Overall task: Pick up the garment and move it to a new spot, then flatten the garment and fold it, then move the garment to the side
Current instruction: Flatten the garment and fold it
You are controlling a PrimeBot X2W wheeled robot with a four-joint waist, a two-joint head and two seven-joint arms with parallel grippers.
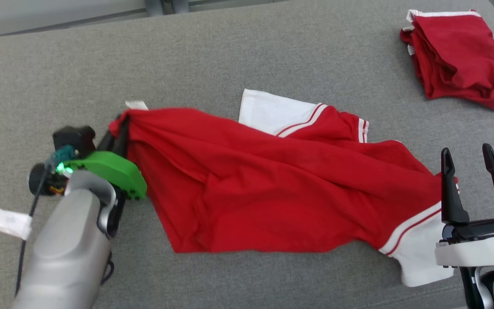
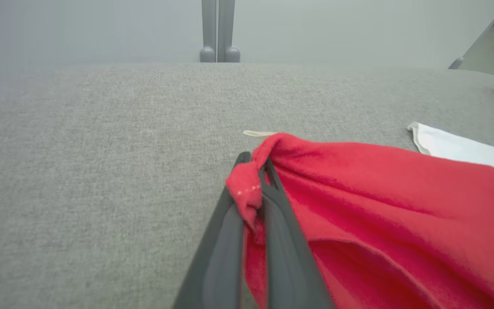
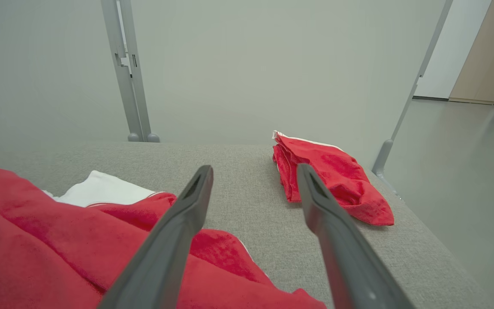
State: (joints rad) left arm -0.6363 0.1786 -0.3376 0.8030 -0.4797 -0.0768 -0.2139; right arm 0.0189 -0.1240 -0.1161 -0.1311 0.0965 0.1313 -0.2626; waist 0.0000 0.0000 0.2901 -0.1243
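Observation:
A red garment [image 1: 264,180] with white sleeves and white-striped trim lies rumpled across the middle of the grey padded surface [image 1: 247,60]. My left gripper [image 1: 120,128] is shut on the garment's left corner; in the left wrist view that red corner [image 2: 247,193] bunches between the two dark fingers. My right gripper [image 1: 472,156] stands open at the lower right, just beside the garment's white sleeve [image 1: 423,240], with nothing between its fingers. In the right wrist view the red garment [image 3: 37,240] lies at the lower left under the left finger.
A second red garment [image 1: 457,56], folded, sits at the far right corner of the surface, also seen as the folded garment [image 3: 328,176] in the right wrist view. The surface's right edge drops to a grey floor [image 3: 465,171]. Grey posts [image 3: 129,73] stand behind.

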